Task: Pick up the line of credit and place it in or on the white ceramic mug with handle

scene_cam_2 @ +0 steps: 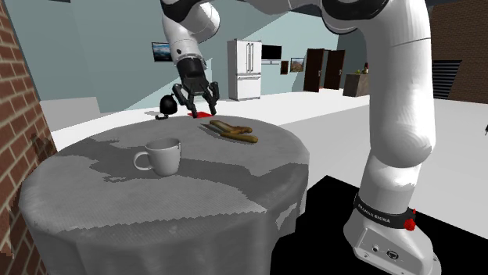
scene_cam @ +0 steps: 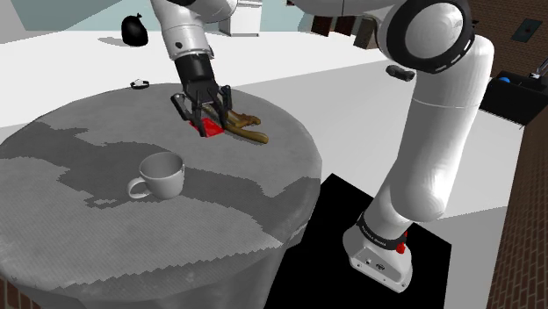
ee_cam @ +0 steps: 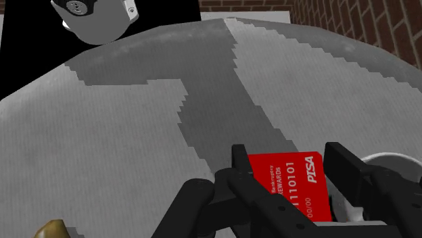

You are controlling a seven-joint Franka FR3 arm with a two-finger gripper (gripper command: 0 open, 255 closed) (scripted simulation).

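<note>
Hand: black two-finger gripper pointing down, low over the round table, near its far side in the shoulder view.
Grip: fingers clamped on the two side edges of a red card, no gap on either side.
Card: flat between the fingertips, white print facing the wrist camera, "PISA" and "REWARDS" readable. Sticks out just below the fingertips in the shoulder view and the second exterior view. Can't tell whether it touches the tabletop.
Mug: white, upright on the table, handle pointing away from the hand. Well apart from the gripper, below and left of it in the shoulder view. Nothing in it as far as visible.
Brown thing: long, lumpy, yellowish-brown, lying flat on the table just beside the hand, on the arm's side of it. No clue what it actually is.
Table: grey patchy cloth, lighter and darker blotches, draped over the edge.
Behind the hand: black bag on the floor, well beyond the table; white fridge against the far wall in the second exterior view.
</note>
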